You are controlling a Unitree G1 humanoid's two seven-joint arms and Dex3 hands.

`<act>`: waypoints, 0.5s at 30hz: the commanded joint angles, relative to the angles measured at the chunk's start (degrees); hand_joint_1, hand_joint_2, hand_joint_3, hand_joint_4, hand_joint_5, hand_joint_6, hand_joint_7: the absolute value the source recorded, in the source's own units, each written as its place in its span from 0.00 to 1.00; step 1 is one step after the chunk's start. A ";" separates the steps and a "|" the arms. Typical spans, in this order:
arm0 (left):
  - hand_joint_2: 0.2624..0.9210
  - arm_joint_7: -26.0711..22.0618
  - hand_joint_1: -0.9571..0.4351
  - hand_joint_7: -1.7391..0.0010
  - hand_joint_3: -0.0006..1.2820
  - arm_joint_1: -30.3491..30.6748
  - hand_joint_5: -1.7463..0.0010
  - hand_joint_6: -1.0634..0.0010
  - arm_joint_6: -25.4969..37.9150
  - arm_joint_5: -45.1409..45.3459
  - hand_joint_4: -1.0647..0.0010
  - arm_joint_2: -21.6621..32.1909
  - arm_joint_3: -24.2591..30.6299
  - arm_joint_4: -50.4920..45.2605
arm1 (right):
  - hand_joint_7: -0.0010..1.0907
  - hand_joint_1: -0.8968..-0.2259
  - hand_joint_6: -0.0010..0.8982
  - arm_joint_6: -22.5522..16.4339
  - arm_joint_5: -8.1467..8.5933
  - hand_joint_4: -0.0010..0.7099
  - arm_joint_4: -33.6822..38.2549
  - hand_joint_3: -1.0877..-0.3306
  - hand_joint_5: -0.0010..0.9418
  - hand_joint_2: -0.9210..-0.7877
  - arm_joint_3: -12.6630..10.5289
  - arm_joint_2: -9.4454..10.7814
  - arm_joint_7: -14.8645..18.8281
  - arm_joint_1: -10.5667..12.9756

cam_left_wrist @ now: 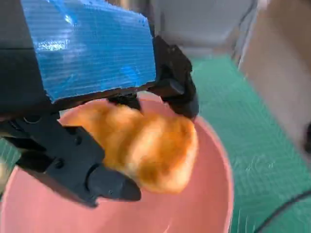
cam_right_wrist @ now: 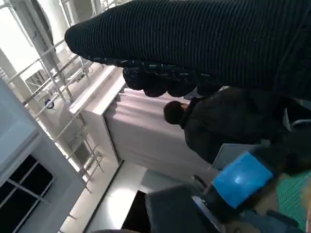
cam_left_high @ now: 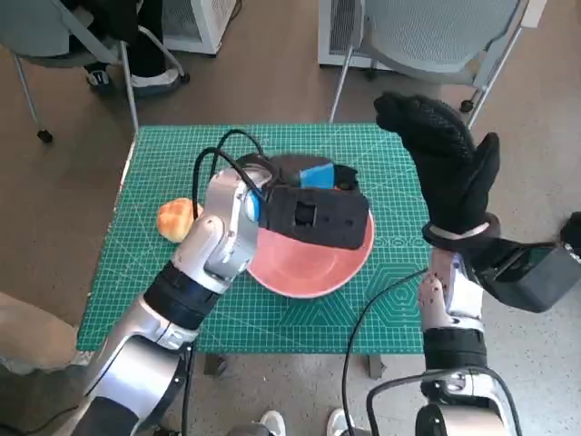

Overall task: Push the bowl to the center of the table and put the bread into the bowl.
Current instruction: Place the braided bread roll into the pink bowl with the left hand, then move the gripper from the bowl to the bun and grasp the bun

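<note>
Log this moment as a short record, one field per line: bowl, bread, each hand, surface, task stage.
bowl: pink bowl, near the middle of the green mat, partly covered by the left arm
bread released: golden bread piece, dropping into the bowl
bread loose: second bread piece on the mat, beside the left forearm
left hand: left hand over the bowl, fingers open around the bread
right hand: right hand raised at the mat's right side, holding nothing
surface: green mat
task stage: bread over the bowl, just being released

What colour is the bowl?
Pink bowl; clearest in the head view, also under the bread in the left wrist view.
</note>
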 commanded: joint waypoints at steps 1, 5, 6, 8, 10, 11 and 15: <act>0.70 0.43 0.57 0.96 0.07 -0.58 0.99 0.79 1.22 0.64 0.99 1.30 -0.04 -3.78 | 0.37 0.29 0.03 0.58 0.12 0.17 0.39 0.29 0.01 0.00 -0.17 -0.05 -0.39 1.26; 0.71 1.24 0.56 0.97 0.06 0.10 1.00 0.79 0.88 0.44 1.00 2.21 0.18 -5.24 | 0.37 0.29 0.03 0.56 0.12 0.17 0.38 0.29 0.01 0.00 -0.23 -0.06 -0.35 1.18; 0.71 1.37 0.55 0.97 0.06 0.18 1.00 0.79 0.95 0.37 1.00 2.34 0.19 -5.46 | 0.37 0.29 0.03 0.55 0.14 0.17 0.38 0.29 0.01 0.00 -0.25 -0.07 -0.31 1.18; 0.71 1.68 0.55 0.97 0.06 0.45 1.00 0.78 1.18 0.31 1.00 2.77 0.34 -6.12 | 0.37 0.29 0.03 0.44 0.17 0.17 0.58 0.29 0.01 0.00 -0.32 -0.09 -0.20 1.10; 0.71 1.83 0.54 0.97 0.06 0.76 1.00 0.78 1.49 0.28 1.00 3.19 0.46 -6.95 | 0.37 0.29 0.03 0.33 0.18 0.17 0.69 0.29 0.01 0.00 -0.35 -0.09 -0.12 1.07; 0.71 1.85 0.54 0.97 0.06 0.91 1.00 0.78 1.73 0.30 1.00 3.38 0.52 -7.37 | 0.37 0.29 0.03 0.29 0.17 0.17 0.72 0.29 0.01 0.00 -0.35 -0.07 -0.09 1.06; 0.72 1.94 0.53 0.98 0.05 1.50 1.00 0.78 3.12 0.37 1.00 3.90 0.91 -9.14 | 0.37 0.29 0.03 0.23 0.21 0.17 0.91 0.29 0.00 0.00 -0.38 -0.06 0.06 0.99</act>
